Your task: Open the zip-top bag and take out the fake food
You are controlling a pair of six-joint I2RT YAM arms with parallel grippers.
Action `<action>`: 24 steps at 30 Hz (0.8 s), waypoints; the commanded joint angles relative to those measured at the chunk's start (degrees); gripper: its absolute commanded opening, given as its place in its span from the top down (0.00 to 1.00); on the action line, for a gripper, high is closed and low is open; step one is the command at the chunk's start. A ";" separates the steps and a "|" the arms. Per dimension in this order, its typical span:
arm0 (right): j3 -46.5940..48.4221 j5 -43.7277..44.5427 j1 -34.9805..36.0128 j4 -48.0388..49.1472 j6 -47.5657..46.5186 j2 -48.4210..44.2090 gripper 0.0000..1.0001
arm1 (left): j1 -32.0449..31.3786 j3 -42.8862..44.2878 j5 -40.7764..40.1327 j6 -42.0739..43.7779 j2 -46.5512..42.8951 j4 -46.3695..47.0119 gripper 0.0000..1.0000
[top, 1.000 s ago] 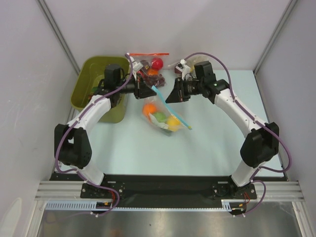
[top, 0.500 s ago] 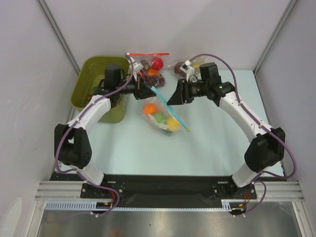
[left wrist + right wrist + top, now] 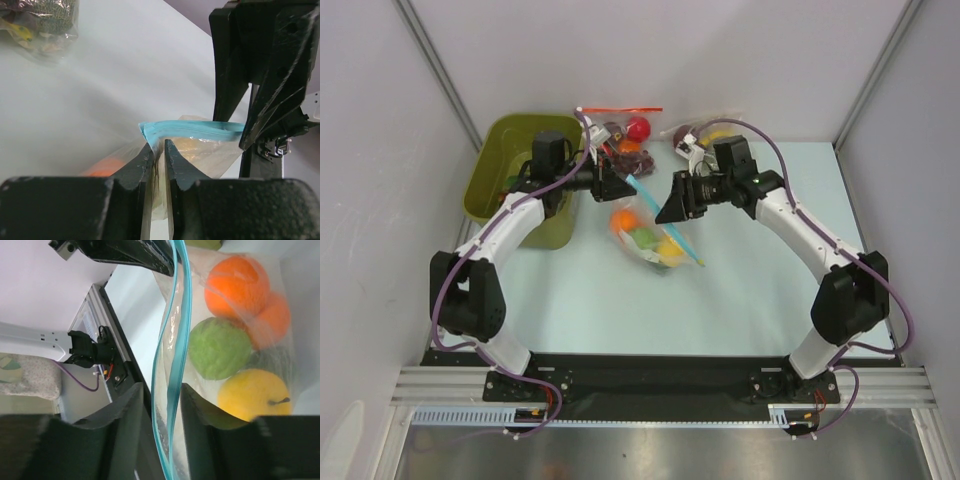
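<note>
The zip-top bag hangs tilted over the table's middle, light-blue zip strip on top. The fake food is inside: orange, light green, yellow and a dim dark green fruit. My left gripper is shut on the bag's plastic just under the strip's end. My right gripper is open, its fingers either side of the zip strip without clamping it. The strip's two sides stand slightly apart there.
An olive-green bin stands at the back left under the left arm. A clear bag with a red-orange zip strip and another bag of fruit lie at the back, behind both grippers. The second bag also shows in the left wrist view.
My right gripper has shifted slightly left and nearer, so the zip strip now runs between its fingers. The left gripper and the bag have barely moved.
</note>
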 commanded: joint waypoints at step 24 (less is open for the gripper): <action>13.31 20.49 6.07 -6.62 -3.21 1.63 1.00 | -8.96 -0.65 -30.91 -26.58 -16.19 -12.15 0.37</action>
